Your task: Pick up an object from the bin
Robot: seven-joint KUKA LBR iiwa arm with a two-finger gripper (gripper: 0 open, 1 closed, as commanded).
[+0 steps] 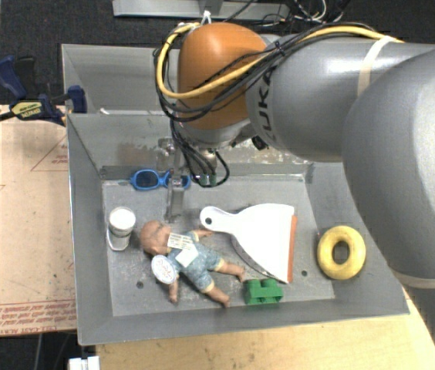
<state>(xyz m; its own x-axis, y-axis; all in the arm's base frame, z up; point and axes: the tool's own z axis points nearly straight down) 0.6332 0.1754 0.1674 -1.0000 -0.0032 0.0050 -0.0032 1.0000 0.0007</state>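
Logged gripper [175,205] centre-left of frame, between blue sunglasses [148,179] above-left and doll [190,262] below. Cannot tell whether open or closed. Found white scoop [264,233] just right of doll.

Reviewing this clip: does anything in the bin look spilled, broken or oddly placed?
Nothing stands out. The doll lies flat beside the white dustpan, with the yellow ring, green block, white cup and blue sunglasses scattered loose on the bin floor. No spill or breakage shows.
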